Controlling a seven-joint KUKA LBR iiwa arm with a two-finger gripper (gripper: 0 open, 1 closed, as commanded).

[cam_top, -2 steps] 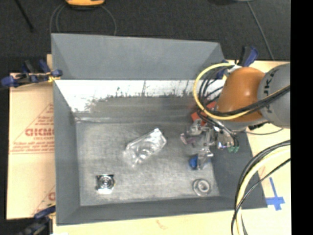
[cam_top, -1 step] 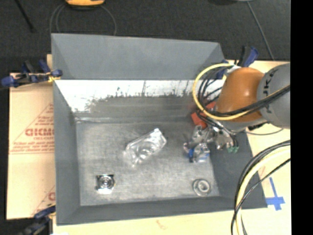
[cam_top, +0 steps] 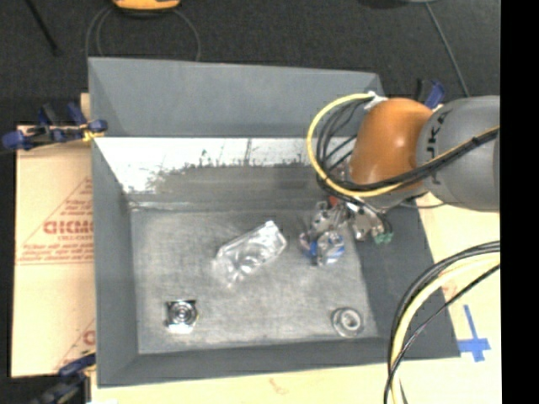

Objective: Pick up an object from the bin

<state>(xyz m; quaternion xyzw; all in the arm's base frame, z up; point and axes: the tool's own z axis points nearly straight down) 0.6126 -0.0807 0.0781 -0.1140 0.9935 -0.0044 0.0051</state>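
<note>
Gripper [cam_top: 324, 241] is seen low at the right of the bin [cam_top: 111, 268], just beside a crumpled clear plastic piece [cam_top: 248, 255]; whether it is clenched or released cannot be told.

The arm's orange cover [cam_top: 389, 141] and cables [cam_top: 324, 146] hide the bin's [cam_top: 111, 251] far right corner and much of its right wall. The gripper [cam_top: 324, 244] is a blurred tangle of metal and blue. The square metal piece [cam_top: 180, 314] by the near left corner and the round piece [cam_top: 347, 319] by the near right corner are too small to identify.
</note>
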